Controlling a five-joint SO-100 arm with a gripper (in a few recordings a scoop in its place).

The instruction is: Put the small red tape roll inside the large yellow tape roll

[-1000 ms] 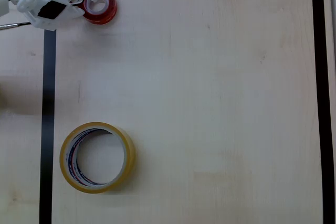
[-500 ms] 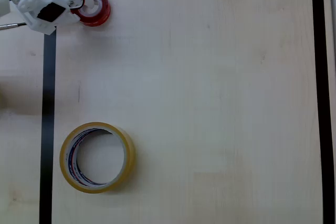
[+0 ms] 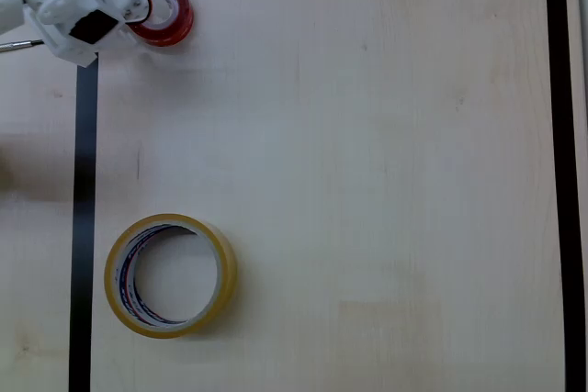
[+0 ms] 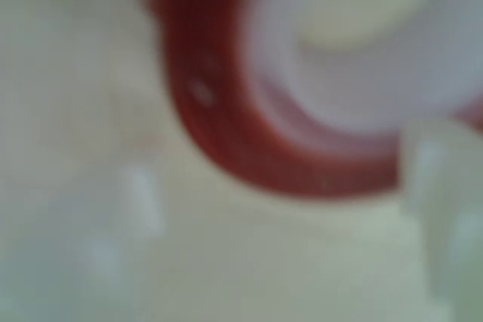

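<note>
The small red tape roll (image 3: 170, 16) lies flat at the top left corner of the taped area. My white gripper (image 3: 144, 8) is down over its left side, covering part of the ring and its pale core. The wrist view is very blurred: the small red tape roll (image 4: 226, 133) fills the top, one pale finger (image 4: 441, 194) stands in front of its wall at the right and the other finger (image 4: 113, 224) is far off to the lower left, so the gripper (image 4: 279, 216) is open. The large yellow tape roll (image 3: 170, 274) lies flat at the lower left, well away.
A black tape border (image 3: 84, 181) frames the light wooden table (image 3: 367, 181). The gripper's body overhangs the border's top left corner. A thin metal rod (image 3: 20, 44) pokes in at the left edge.
The gripper has drawn back slightly to the left. The red roll has shifted a little left with it, closer to the corner. The yellow roll has stayed put.
</note>
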